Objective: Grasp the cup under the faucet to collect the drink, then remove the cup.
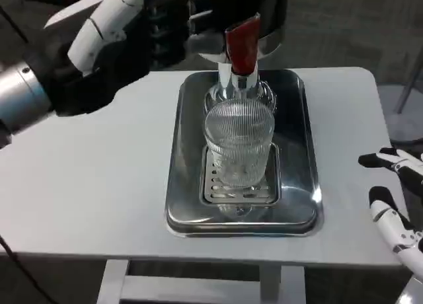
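Note:
A clear ribbed glass cup (238, 150) stands upright on the slotted grate of a shiny metal drip tray (182, 185), directly under the chrome faucet (232, 86) with its red lever (242, 45). My left hand (142, 30) hovers high at the upper left, fingers spread toward the dispenser body (231, 6), holding nothing. At the table's right edge my right hand (396, 205) waits, fingers apart and empty, well clear of the cup.
The white table (92, 178) has bare surface left of the tray. Its right edge lies close beside my right hand. Grey floor shows beyond the table.

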`<state>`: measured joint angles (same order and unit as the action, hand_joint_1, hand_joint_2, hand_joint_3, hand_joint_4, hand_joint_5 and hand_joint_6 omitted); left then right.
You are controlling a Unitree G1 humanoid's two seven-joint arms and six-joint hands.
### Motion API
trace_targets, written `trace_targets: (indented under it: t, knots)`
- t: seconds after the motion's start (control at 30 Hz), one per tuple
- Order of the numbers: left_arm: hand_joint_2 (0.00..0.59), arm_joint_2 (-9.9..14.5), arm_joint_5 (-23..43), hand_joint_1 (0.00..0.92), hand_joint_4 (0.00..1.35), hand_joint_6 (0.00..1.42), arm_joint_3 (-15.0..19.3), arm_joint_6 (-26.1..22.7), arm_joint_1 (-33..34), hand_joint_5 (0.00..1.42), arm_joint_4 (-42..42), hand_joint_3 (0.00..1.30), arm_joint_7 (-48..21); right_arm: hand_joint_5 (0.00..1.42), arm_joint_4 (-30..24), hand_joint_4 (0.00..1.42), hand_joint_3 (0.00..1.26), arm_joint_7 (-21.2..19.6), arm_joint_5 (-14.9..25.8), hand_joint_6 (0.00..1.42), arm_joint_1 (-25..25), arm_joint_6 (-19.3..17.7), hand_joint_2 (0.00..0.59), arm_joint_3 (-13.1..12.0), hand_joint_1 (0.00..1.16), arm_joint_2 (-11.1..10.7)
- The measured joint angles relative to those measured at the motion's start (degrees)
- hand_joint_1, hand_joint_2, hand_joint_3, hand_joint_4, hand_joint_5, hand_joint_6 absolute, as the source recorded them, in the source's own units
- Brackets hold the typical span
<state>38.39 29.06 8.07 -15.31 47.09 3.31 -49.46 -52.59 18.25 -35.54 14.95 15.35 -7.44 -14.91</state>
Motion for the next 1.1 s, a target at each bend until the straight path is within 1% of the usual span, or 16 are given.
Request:
trace_targets:
  t: [0.3, 0.37, 0.5, 0.7, 0.97, 1.1]
  knots:
    - [0.165, -1.7, -4.5, 0.0, 0.0, 0.14, -0.8, 4.2, 2.7, 0.05, 3.8, 0.07, -0.5, 0.03, -0.1, 0.11, 0.25, 0.0, 0.1, 0.21, 0.1, 0.0, 0.538, -0.3, 0.16, 0.0]
    - [0.166, -2.4, -4.9, 0.0, 0.0, 0.15, -1.1, 4.8, 3.7, 0.05, 4.7, 0.07, -0.5, 0.03, -0.1, 0.11, 0.25, 0.0, 0.1, 0.21, 0.2, 0.0, 0.538, -0.4, 0.16, 0.1]
    - [0.166, -3.4, -5.2, 0.0, 0.0, 0.16, -2.0, 5.2, 5.5, 0.06, 6.5, 0.08, -0.8, 0.03, -0.2, 0.11, 0.25, 0.0, 0.0, 0.21, 0.3, 0.0, 0.538, -0.4, 0.16, 0.3]
    - [0.165, -4.5, -6.2, 0.0, 0.0, 0.17, -2.4, 5.9, 7.0, 0.07, 8.4, 0.09, -1.5, 0.03, -0.4, 0.11, 0.25, 0.0, 0.0, 0.21, 0.3, 0.0, 0.538, -0.4, 0.16, 0.4]
    - [0.165, -5.7, -7.2, 0.0, 0.0, 0.18, -2.8, 6.1, 8.7, 0.08, 10.6, 0.09, -2.9, 0.03, -0.3, 0.11, 0.25, 0.0, 0.0, 0.21, -0.1, 0.0, 0.538, -0.3, 0.16, 0.4]
    - [0.165, -5.8, -7.4, 0.0, 0.01, 0.18, -3.3, 6.6, 9.2, 0.08, 11.4, 0.1, -3.4, 0.03, -0.3, 0.12, 0.25, 0.0, 0.0, 0.21, -0.2, 0.0, 0.538, -0.3, 0.16, 0.4]
